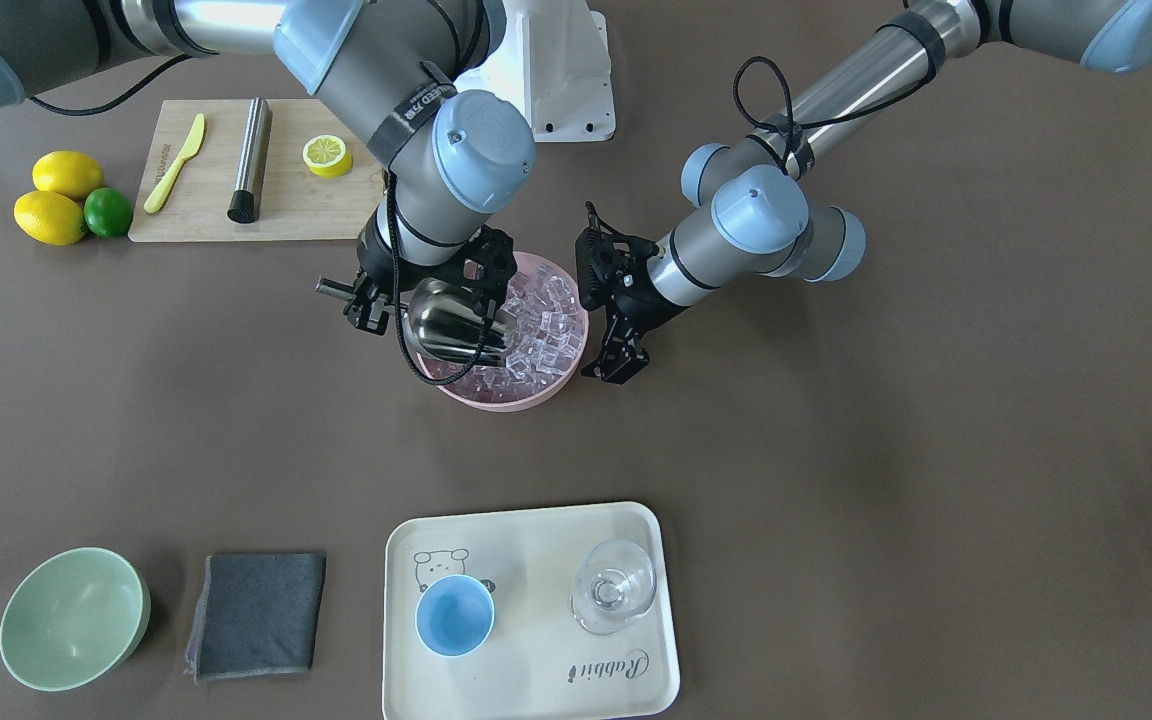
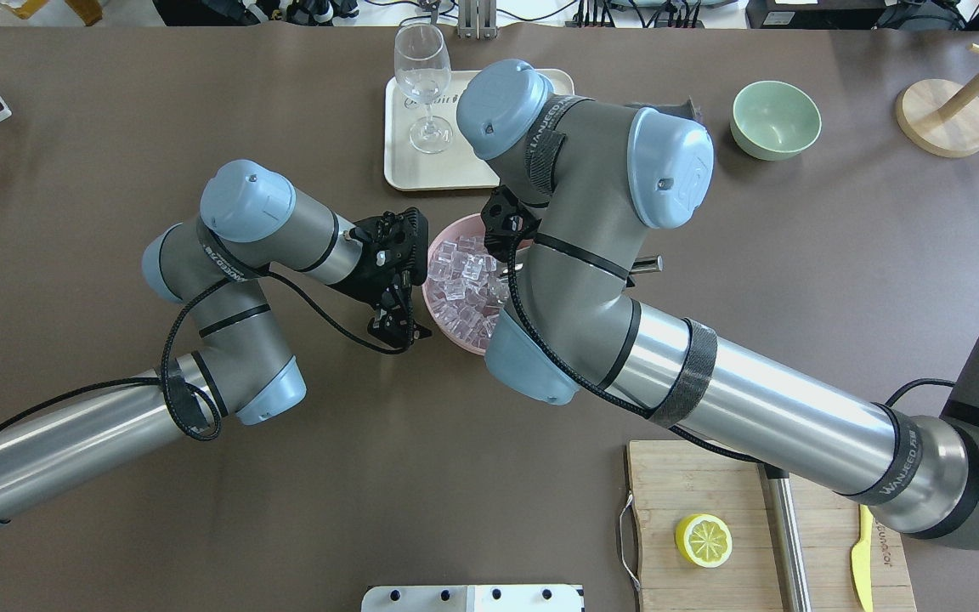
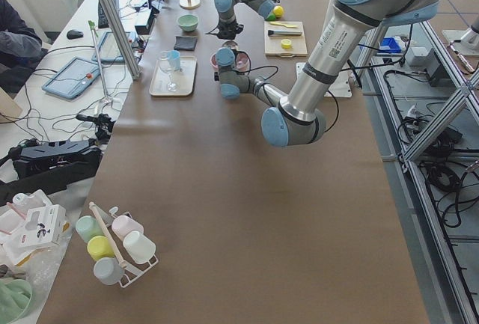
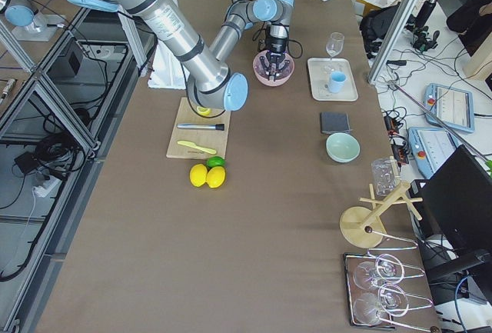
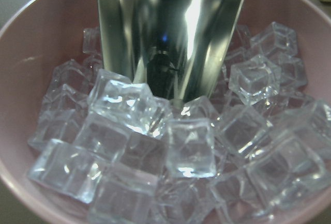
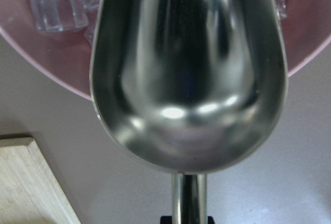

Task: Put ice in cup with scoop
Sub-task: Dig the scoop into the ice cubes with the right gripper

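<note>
Scoop (image 1: pixel 456 325) is stiff, slick steel; the right gripper (image 1: pixel 376 305) is clamped on its handle, the sound place to hold; the trough looks empty, its lip among ice (image 1: pixel 548 318) in the pink bowl (image 1: pixel 496 400); the cubes are likely light and slippery. Left gripper (image 1: pixel 618 368) is at the bowl's 3 o'clock, fingers wide open. Front view: cup (image 1: pixel 454 615) on tray (image 1: pixel 496 690), bowl's 6 o'clock, well apart across the brown table (image 1: pixel 836 450); glass (image 1: pixel 614 588) crowds its 3 o'clock.

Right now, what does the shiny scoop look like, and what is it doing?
The scoop is shiny, mirror-like steel, with a deep rounded trough and a short, straight, round handle. The trough is empty. The right gripper holds it by the handle, tilted nose-down over the pink bowl. Its front lip reaches the ice cubes in the bowl and seems to touch them.
</note>
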Controlling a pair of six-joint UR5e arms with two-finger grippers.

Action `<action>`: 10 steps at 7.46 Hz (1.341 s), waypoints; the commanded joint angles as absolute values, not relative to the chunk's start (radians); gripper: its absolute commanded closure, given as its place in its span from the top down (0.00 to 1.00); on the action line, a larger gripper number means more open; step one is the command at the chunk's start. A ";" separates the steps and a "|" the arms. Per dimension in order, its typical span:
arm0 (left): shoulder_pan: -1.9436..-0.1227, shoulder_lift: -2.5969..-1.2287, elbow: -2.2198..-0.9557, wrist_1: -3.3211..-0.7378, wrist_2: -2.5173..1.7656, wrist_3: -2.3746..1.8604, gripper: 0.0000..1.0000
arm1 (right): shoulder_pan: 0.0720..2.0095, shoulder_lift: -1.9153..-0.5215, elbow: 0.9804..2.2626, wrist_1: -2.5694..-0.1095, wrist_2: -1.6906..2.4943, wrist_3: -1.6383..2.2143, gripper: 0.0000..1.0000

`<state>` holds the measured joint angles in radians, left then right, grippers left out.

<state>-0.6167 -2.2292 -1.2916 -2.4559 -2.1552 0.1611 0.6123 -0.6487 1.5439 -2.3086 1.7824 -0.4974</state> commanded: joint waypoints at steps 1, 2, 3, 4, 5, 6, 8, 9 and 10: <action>-0.617 -2.227 -1.292 -2.456 -2.155 0.161 0.98 | 0.611 -0.656 1.543 -2.238 1.790 -0.430 0.00; -0.617 -2.227 -1.292 -2.456 -2.155 0.161 0.98 | 0.611 -0.660 1.549 -2.223 1.808 -0.423 0.00; -0.617 -2.227 -1.292 -2.457 -2.155 0.161 0.98 | 0.611 -0.661 1.554 -2.217 1.825 -0.422 0.00; -0.617 -2.227 -1.292 -2.459 -2.155 0.161 0.98 | 0.611 -0.666 1.555 -2.198 1.828 -0.420 0.00; -0.617 -2.227 -1.292 -2.457 -2.155 0.161 0.98 | 0.611 -0.678 1.563 -2.181 1.833 -0.384 0.00; -0.617 -2.227 -1.292 -2.459 -2.155 0.161 0.98 | 0.611 -0.693 1.569 -2.151 1.833 -0.329 0.00; -0.617 -2.226 -1.292 -2.459 -2.155 0.161 0.98 | 0.611 -0.713 1.601 -2.132 1.836 -0.322 0.00; -0.617 -2.227 -1.292 -2.459 -2.154 0.161 0.98 | 0.611 -0.732 1.632 -2.131 1.838 -0.321 0.00; -0.617 -2.226 -1.292 -2.459 -2.143 0.161 0.98 | 0.612 -0.747 1.655 -2.131 1.847 -0.318 0.00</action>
